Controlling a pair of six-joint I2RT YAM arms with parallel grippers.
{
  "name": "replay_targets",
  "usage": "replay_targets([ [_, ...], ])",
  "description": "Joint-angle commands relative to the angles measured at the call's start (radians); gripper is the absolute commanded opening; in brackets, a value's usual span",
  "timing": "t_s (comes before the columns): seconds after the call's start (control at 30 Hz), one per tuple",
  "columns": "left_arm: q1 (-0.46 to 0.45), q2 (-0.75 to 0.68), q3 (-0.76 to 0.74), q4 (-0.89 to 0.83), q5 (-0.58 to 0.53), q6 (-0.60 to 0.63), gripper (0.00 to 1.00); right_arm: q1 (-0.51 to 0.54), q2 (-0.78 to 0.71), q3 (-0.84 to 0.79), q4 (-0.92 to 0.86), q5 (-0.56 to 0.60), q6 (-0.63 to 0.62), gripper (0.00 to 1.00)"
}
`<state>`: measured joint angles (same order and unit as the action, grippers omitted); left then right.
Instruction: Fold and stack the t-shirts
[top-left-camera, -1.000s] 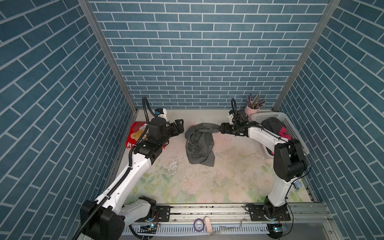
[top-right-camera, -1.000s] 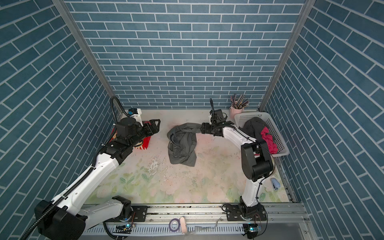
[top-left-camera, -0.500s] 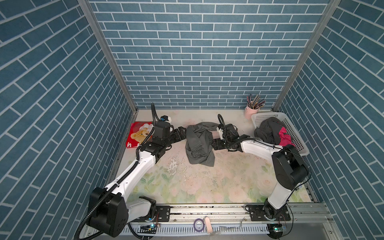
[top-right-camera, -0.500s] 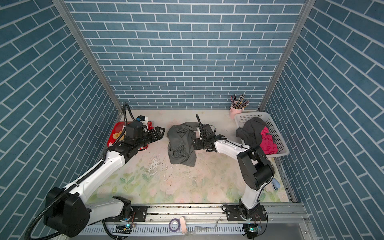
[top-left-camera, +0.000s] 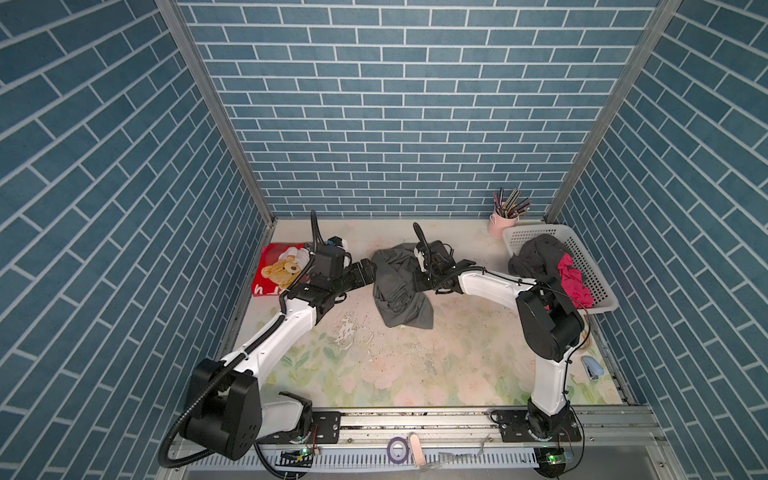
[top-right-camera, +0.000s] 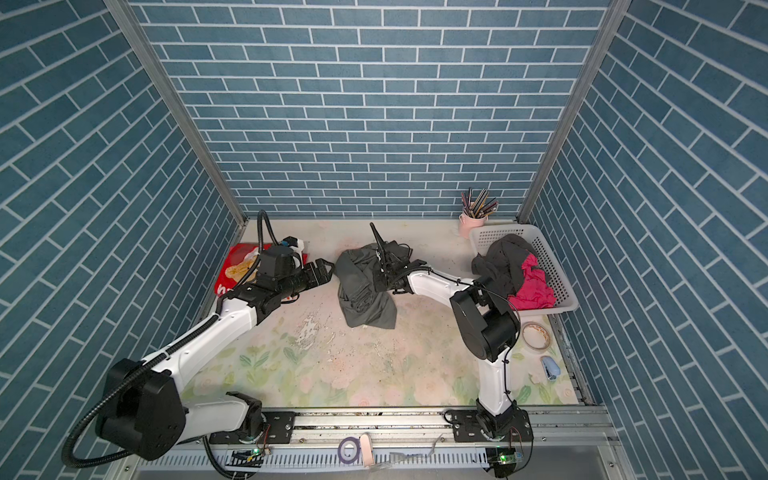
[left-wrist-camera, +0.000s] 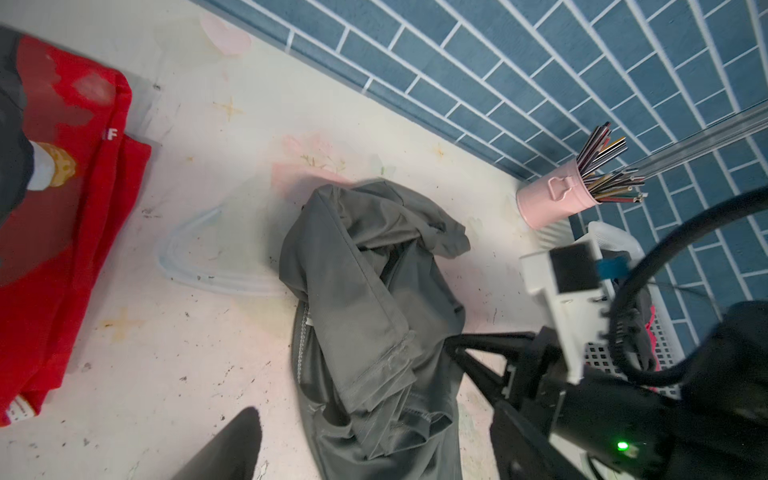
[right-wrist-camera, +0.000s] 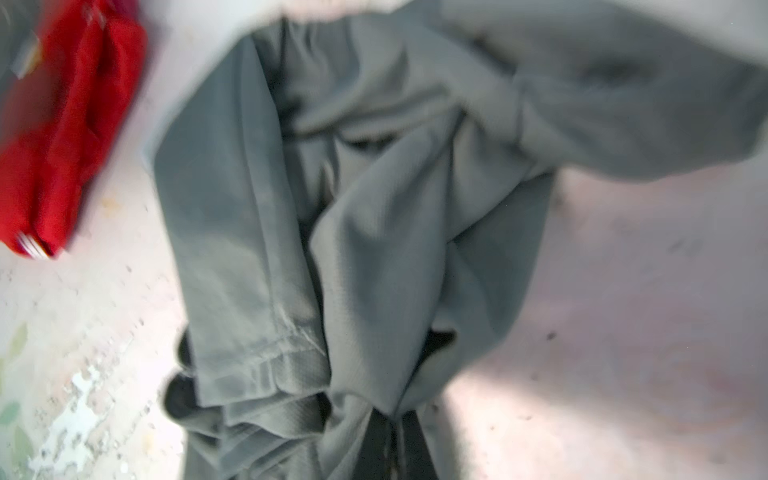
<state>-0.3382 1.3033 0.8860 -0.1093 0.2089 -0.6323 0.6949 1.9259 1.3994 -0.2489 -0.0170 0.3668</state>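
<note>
While clamping crumpled grey tee (top-left-camera: 397, 301), mid-frame on table (top-left-camera: 457, 365), w/ right gripper (right-wrist-camera: 392, 428): prob. at spreading step. Holding left gripper (top-left-camera: 368, 272) agape, empty, just left of tee. Next: pinch near edge, pull flat.

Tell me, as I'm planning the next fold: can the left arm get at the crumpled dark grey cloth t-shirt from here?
Probably yes. The left gripper is open right beside the dark grey t-shirt, only bare floral table between; the right gripper pinches its far side.
</note>
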Motion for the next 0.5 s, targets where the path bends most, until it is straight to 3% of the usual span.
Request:
replay_targets([
  [0.0,-0.011,0.027,0.038,0.008,0.033,0.001,0.88,-0.003,-0.150,0.099,-0.136,0.164,-0.101,0.00],
  [0.1,-0.041,0.063,0.061,0.016,0.033,-0.011,0.88,-0.003,-0.232,0.158,-0.169,0.189,-0.172,0.00],
  [0.3,-0.064,0.071,0.072,0.040,0.041,-0.041,0.88,-0.006,-0.390,0.164,-0.050,0.143,-0.222,0.00],
  [0.47,-0.058,0.030,0.071,0.021,0.014,-0.034,0.88,-0.011,-0.315,0.299,-0.067,0.056,-0.174,0.00],
])
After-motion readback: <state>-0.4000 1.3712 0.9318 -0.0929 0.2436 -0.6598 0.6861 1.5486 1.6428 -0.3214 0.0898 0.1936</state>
